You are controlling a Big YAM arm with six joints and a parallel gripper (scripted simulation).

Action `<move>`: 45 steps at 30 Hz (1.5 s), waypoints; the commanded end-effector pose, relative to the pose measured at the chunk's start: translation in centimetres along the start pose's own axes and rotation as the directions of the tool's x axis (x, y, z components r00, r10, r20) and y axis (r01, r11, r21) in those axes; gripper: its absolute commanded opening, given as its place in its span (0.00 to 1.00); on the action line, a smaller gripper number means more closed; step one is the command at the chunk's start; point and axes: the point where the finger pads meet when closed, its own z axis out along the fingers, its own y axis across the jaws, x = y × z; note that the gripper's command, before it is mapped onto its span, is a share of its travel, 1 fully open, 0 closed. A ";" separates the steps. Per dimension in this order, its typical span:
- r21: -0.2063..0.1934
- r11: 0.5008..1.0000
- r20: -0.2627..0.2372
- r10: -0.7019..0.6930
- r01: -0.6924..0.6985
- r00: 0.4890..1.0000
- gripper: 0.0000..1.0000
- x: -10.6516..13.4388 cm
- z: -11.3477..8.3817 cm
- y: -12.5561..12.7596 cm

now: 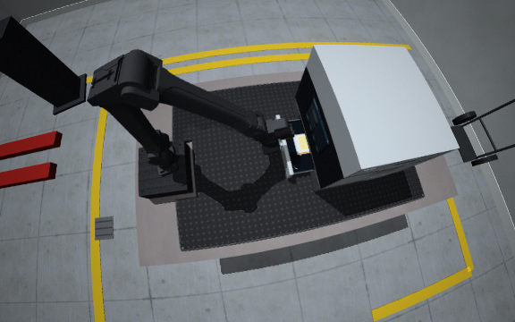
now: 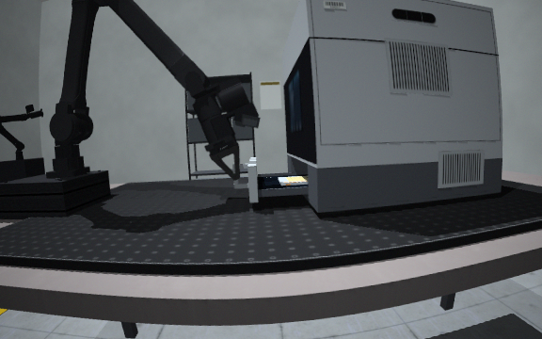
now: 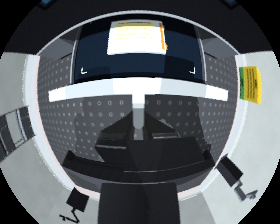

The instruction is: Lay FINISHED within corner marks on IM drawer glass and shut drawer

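Note:
The gel imager IM (image 1: pixel 374 107) is a big white and grey box standing upright on the dark mat, also seen in the side view (image 2: pixel 393 108). Its drawer (image 1: pixel 298 156) is partly open, and the white drawer front (image 2: pixel 252 185) stands a short way out from the body. The cassette FINISHED (image 3: pixel 136 38), pale with a yellow-orange edge, lies on the dark glass between white corner marks (image 3: pixel 83 71); it also shows in the overhead view (image 1: pixel 303 144). My gripper (image 3: pixel 138 113) is at the drawer front (image 3: pixel 139 90), shut on its small white handle (image 3: pixel 139 106).
The arm's base (image 1: pixel 165 172) stands at the mat's left. A shelf rack (image 2: pixel 196 141) is behind the arm. A hand truck (image 1: pixel 494 130) stands right of IM and red forks (image 1: pixel 12 161) lie far left. A yellow label (image 3: pixel 249 84) is on the wall behind.

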 end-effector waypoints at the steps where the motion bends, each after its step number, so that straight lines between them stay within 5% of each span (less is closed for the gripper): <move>1: -0.001 1.000 0.085 -0.005 0.005 0.996 0.08 -3.8 0.3 -0.1; 36: 0.000 1.000 0.067 -0.001 0.001 0.998 0.08 -6.1 1.1 0.0; 39: -0.001 1.000 0.099 -0.003 0.003 0.995 0.08 -5.4 1.1 0.0; 42: -0.001 1.000 0.196 -0.005 0.005 0.981 0.08 -5.8 1.2 -0.1; 44: -0.002 1.000 0.168 -0.005 0.005 0.986 0.08 -5.1 2.5 0.0; 45: -0.001 1.000 0.194 -0.005 0.005 0.981 0.08 -6.9 2.1 -0.1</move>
